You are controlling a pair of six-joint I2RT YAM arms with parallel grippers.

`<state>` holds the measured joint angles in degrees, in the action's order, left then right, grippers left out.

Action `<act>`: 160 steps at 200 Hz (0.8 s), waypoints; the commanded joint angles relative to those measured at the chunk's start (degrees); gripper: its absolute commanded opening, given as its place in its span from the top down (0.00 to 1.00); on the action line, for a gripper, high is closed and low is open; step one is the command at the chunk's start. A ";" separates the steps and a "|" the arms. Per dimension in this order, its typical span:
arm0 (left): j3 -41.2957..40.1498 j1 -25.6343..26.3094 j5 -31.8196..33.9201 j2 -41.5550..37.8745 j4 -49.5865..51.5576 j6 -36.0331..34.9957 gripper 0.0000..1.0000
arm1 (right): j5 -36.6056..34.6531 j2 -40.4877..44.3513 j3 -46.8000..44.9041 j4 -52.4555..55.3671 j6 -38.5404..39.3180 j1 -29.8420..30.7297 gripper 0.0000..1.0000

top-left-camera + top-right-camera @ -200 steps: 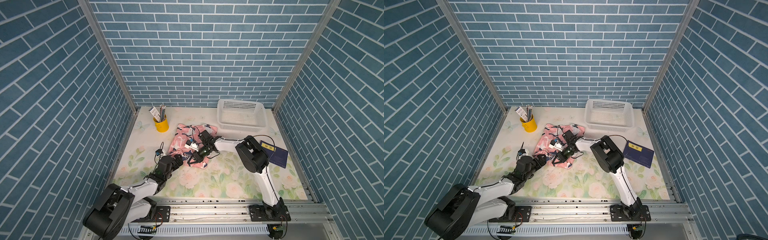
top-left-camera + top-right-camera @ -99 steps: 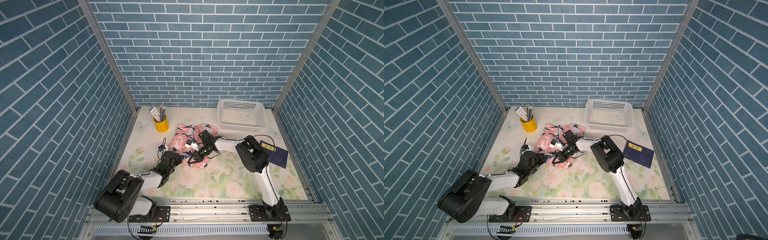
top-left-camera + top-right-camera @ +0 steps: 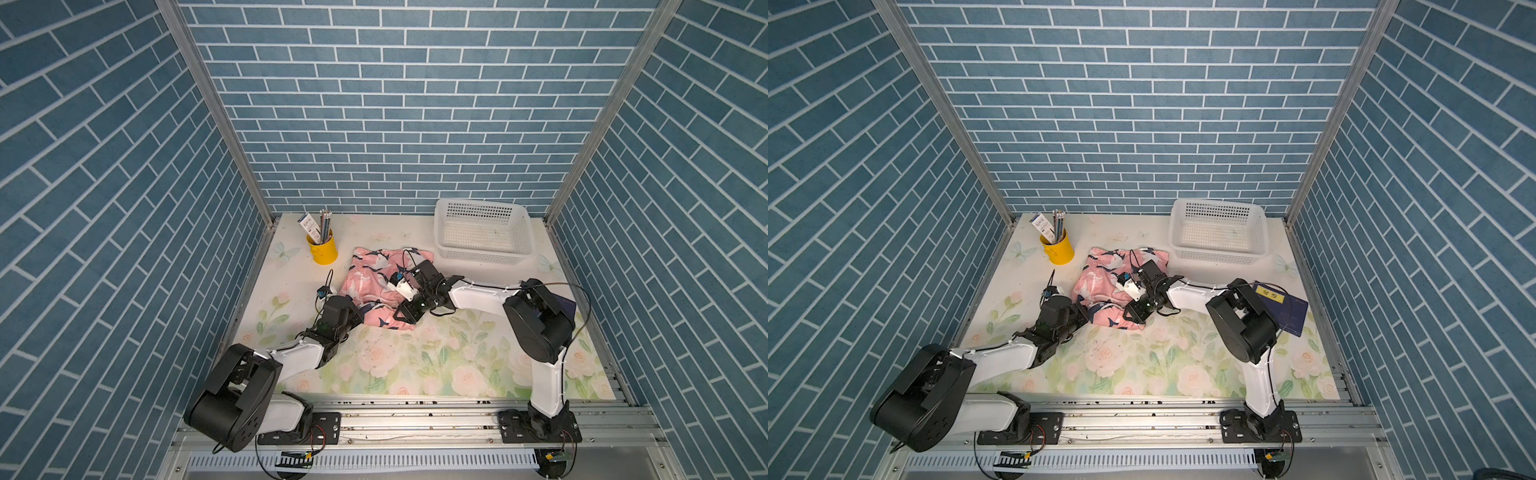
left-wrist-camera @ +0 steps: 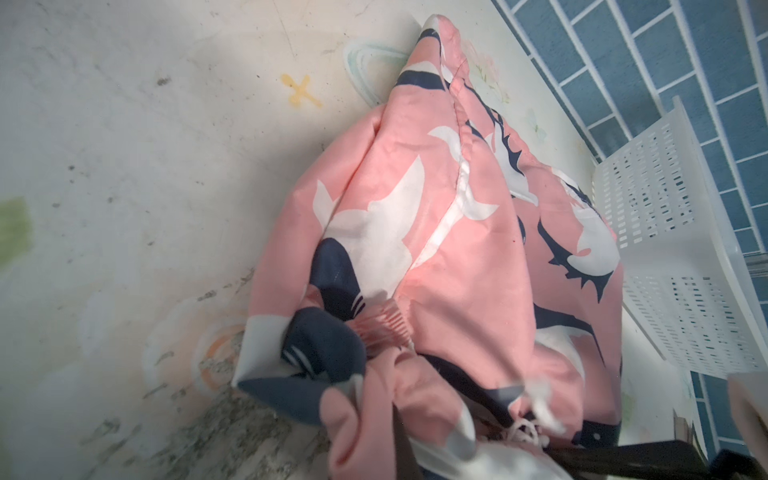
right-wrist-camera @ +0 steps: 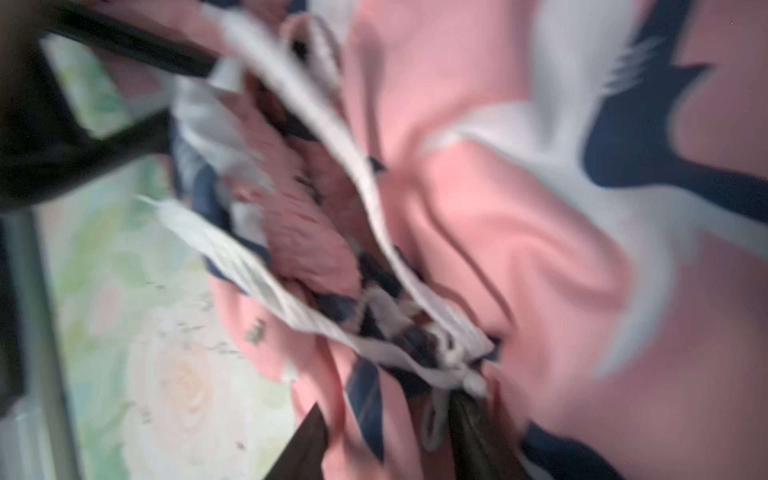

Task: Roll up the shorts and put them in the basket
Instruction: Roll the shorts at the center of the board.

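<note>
Shorts (image 3: 374, 282) in a crumpled pink heap on the flowered table (image 3: 415, 365), seen in both top views. Lie between the two pincers, touching each. Left pincer (image 3: 360, 311) at one edge of the heap, clamped shut on a fold of cloth. Right pincer (image 3: 401, 319) low at the opposite edge, wrist over the heap. Beyond the right pincer, near the shorts but apart from them: white basket (image 3: 482, 255). Beyond the left pincer, well apart: yellow cup (image 3: 322, 251) holding pencils. Back along the right pincer's arm, partly hidden by it in a top view: dark blue notebook (image 3: 1291, 313).

Left wrist view: shorts (image 4: 457, 249) spreading away from the left pincer, shark print up. Gathered waistband (image 4: 382, 324) bunched close in, white drawstring (image 4: 525, 430) beside it. Past the heap, far from the pincer, basket (image 4: 673, 249). Pincer tips buried in cloth, not to be made out here.

Right wrist view, blurred: right pincer (image 5: 386, 419) open, fingers (image 5: 307, 449) well apart. Between and just ahead of them, pink cloth and the knotted drawstring (image 5: 457, 365). Off to one side of the pincer, bare table (image 5: 166, 374).
</note>
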<state>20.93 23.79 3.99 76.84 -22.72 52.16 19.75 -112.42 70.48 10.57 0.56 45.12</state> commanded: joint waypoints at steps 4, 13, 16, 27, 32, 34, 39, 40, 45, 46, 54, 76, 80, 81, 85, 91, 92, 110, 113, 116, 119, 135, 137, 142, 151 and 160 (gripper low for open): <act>3.46 -0.86 0.47 1.18 6.71 -2.10 1.00 | -26.03 6.86 -6.23 -3.00 5.60 2.53 0.52; 4.16 -0.92 0.25 1.58 7.40 -2.24 1.00 | -28.34 9.56 -8.61 -6.00 7.39 4.05 0.51; 4.31 -0.93 0.17 1.72 7.56 -2.21 1.00 | -29.04 10.40 -9.52 -7.17 7.93 4.74 0.50; 4.85 -0.89 0.15 2.26 8.31 -2.12 1.00 | -30.45 14.11 -12.88 -11.91 10.45 6.83 0.47; 5.12 -0.94 0.14 2.51 8.71 -2.13 1.00 | -31.14 15.34 -14.16 -13.91 11.39 7.70 0.45; 5.20 -0.92 0.10 2.57 8.78 -2.15 1.00 | -31.47 15.91 -14.67 -14.63 11.77 8.09 0.44; 5.39 -0.93 0.06 2.75 9.06 -2.09 1.00 | -31.91 17.11 -15.75 -16.74 12.78 8.98 0.43; 5.41 -0.93 0.01 2.77 9.12 -2.07 1.00 | -32.03 17.35 -16.04 -17.12 13.05 9.17 0.42; 5.64 -0.93 -0.16 2.97 9.60 -2.05 1.00 | -32.27 18.42 -17.21 -19.04 14.15 9.87 0.40; 5.72 -0.93 -0.19 2.97 9.75 -2.01 1.00 | -32.38 18.62 -17.39 -19.38 14.40 10.06 0.40; 5.91 -0.90 -0.29 3.12 10.13 -1.96 1.00 | -33.03 19.78 -18.54 -21.59 15.49 10.92 0.37; 6.14 -0.86 -0.60 3.19 11.04 -1.78 1.00 | -28.91 21.84 -21.27 -27.11 20.29 12.86 0.33; 6.14 -0.90 -0.71 3.15 11.01 -1.76 1.00 | -28.50 21.90 -21.84 -28.25 21.41 13.36 0.31; 6.14 -0.88 -0.72 3.14 11.02 -1.78 1.00 | -28.39 21.94 -21.94 -28.55 21.67 13.43 0.31; 6.19 -0.87 -0.81 3.25 11.09 -1.66 1.00 | -28.13 21.85 -22.47 -29.62 22.86 14.04 0.16; 6.42 -0.94 -0.94 3.30 11.37 -1.55 1.00 | -27.93 21.45 -22.99 -30.99 24.46 15.00 0.01; 6.37 -0.89 -1.02 3.35 11.38 -1.54 1.00 | -27.92 21.37 -23.05 -31.15 24.61 15.13 0.01; 7.42 -0.94 -1.78 3.74 12.59 -1.27 1.00 | -26.98 19.34 -23.44 -34.27 28.09 16.95 0.00; 7.58 -0.87 -1.98 3.81 12.78 -1.27 1.00 | -26.84 19.00 -23.53 -34.82 28.53 17.23 0.00; 7.72 -0.93 -2.17 3.80 12.85 -1.27 1.00 | -26.61 18.70 -23.69 -35.52 29.08 17.42 0.00; 7.92 -0.91 -2.33 3.93 12.99 -1.27 1.00 | -26.47 18.34 -23.95 -36.36 29.65 17.61 0.00; 8.15 -0.88 -2.84 4.03 13.80 -1.18 1.00 | -25.37 16.50 -25.39 -40.65 32.78 18.47 0.00; 8.12 -0.88 -2.91 4.09 13.94 -1.14 1.00 | -25.24 16.38 -25.48 -40.86 32.94 18.49 0.00; 8.15 -0.89 -2.99 4.12 14.31 -1.09 1.00 | -24.70 15.75 -25.57 -41.45 33.55 18.63 0.00; 9.62 -0.93 -3.26 4.21 14.59 -0.97 1.00 | -24.43 14.69 -25.39 -42.30 34.80 19.13 0.02; 10.04 -0.98 -3.68 4.38 14.87 -1.03 1.00 | -23.90 14.03 -25.40 -42.65 36.00 19.77 0.05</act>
<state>28.71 23.16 2.15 80.36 -11.29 51.22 -6.22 -95.83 45.89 -26.00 30.20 63.68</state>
